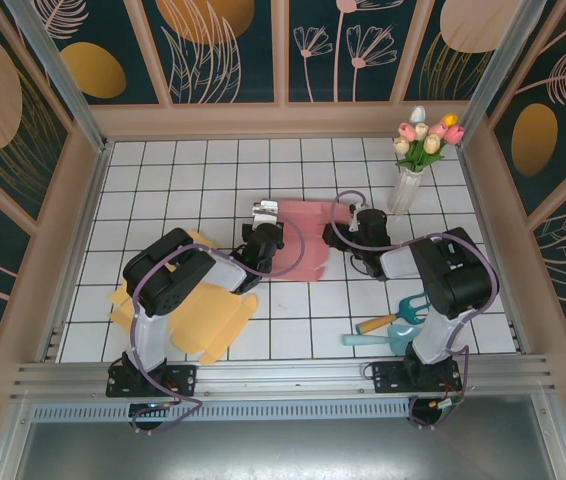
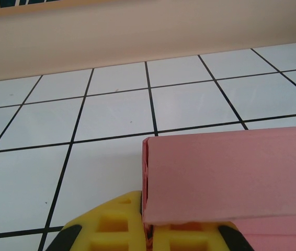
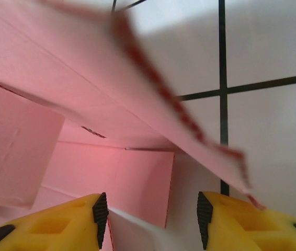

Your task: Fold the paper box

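Tulips in pink, white and yellow stand in a clear vase at the far right of the white tiled table, seen from above. The pink paper box lies mostly flat in the middle of the table. The left arm bends low over a sheet of yellow paper and reaches to the box's far left corner, where the left pincer sits. The right arm reaches in from the other side, and the right pincer is at the box's right edge. A little rake and a blue scoop lie near the right arm's base.

In the left wrist view, the left pincer is squeezed tight on the near edge of the pink paper box. A folded pink flap stands up just above the yellow fingers. White tiles of the table run back to a tan wall.

In the right wrist view, the right pincer is about half open, with a gap between its yellow fingers. It grips nothing. A flap of the pink paper box slants across above the fingers, blurry at its edge. More pink panels lie behind it on the left, and the table shows on the right.
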{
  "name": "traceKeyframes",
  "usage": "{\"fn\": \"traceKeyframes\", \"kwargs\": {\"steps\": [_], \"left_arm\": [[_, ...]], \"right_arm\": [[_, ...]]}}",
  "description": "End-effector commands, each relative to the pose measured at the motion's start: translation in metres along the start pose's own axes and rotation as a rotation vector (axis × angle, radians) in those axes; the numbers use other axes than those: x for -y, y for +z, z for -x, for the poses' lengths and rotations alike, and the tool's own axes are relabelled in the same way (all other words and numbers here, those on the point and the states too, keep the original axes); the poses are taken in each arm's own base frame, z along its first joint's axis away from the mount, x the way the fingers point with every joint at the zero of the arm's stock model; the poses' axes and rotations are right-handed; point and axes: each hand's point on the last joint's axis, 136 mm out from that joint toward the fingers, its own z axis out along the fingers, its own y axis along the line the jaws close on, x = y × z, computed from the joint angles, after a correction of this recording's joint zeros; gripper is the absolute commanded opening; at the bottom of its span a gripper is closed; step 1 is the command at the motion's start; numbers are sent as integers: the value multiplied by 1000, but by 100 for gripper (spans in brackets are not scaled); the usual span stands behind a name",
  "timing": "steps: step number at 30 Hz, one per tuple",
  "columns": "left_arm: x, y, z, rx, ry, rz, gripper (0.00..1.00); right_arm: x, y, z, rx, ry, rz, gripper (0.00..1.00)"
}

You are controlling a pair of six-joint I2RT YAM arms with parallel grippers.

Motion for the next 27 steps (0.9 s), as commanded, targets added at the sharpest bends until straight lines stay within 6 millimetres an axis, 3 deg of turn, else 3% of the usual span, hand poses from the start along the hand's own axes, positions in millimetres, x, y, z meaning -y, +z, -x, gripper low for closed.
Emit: {"fn": "traceKeyframes", "kwargs": {"steps": [1, 9, 12, 23, 27], "left_arm": [[-3, 5, -27, -73, 87, 8, 0], [-3, 5, -26, -72, 86, 11, 0], [-3, 5, -26, -73, 86, 10, 0], [-2, 4, -26, -72, 86, 7, 0], [-3, 4, -26, -71, 85, 7, 0]], "right_arm": [[-18, 5, 2, -3, -24, 95, 51], [-63, -5, 7, 28, -113, 206, 47], [-74, 2, 3, 6, -139, 207, 47], [-84, 33, -19, -64, -156, 211, 46], [-87, 25, -17, -66, -179, 209, 46]]}}
